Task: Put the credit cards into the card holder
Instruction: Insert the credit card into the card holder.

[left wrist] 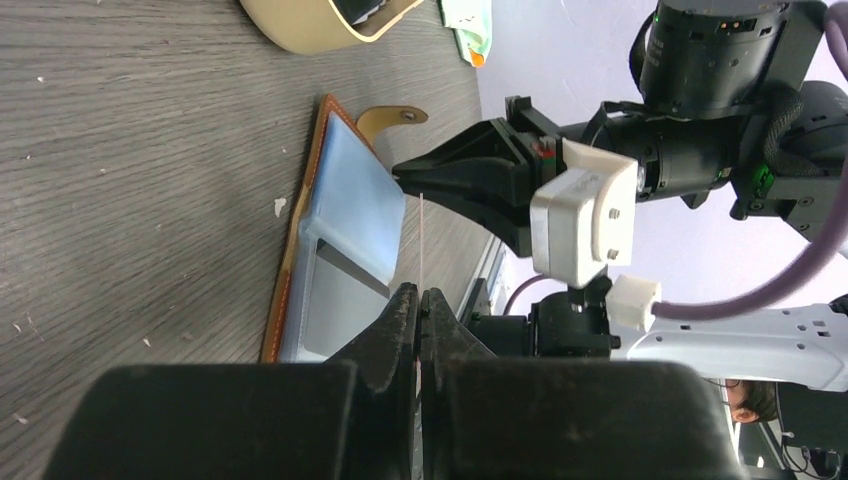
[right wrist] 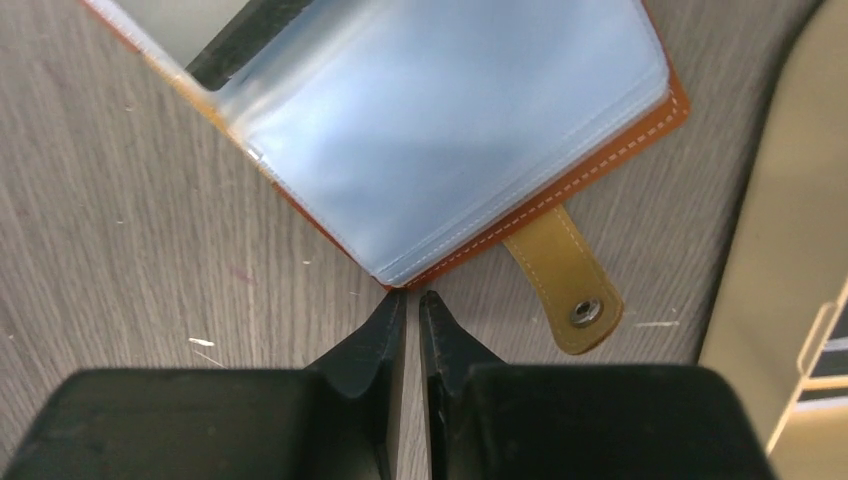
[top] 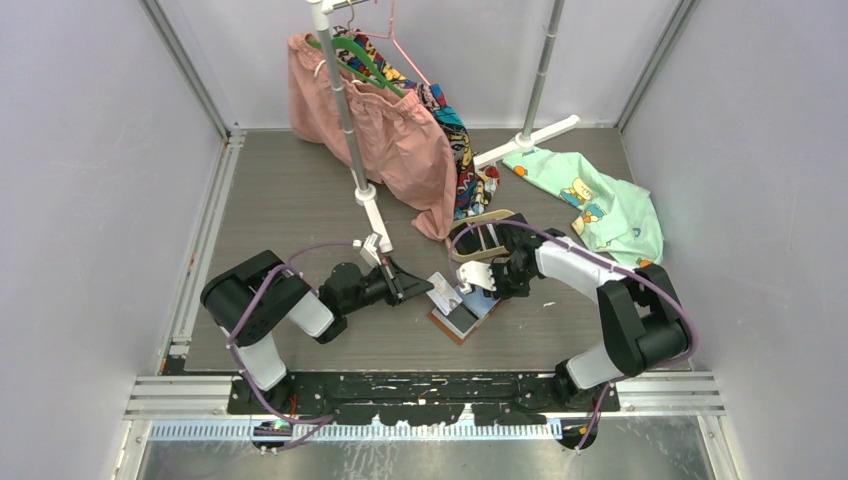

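The card holder (top: 462, 315) lay open on the table (top: 290, 200). Left jaws pinched a card (left wrist: 421, 240) beside it; right jaws, nearly closed, empty, met its corner. Behind it, a tray (left wrist: 300, 30) held dark cards (top: 487, 238).

The right claw (right wrist: 412, 298), its tips almost closed on nothing, sits at the bottom corner of the open card holder (right wrist: 440, 130) at 12 o'clock on the table (right wrist: 120, 250) — snap strap (right wrist: 565, 280) pointing toward 4 o'clock, beige tray (right wrist: 790, 230) at 3 o'clock.
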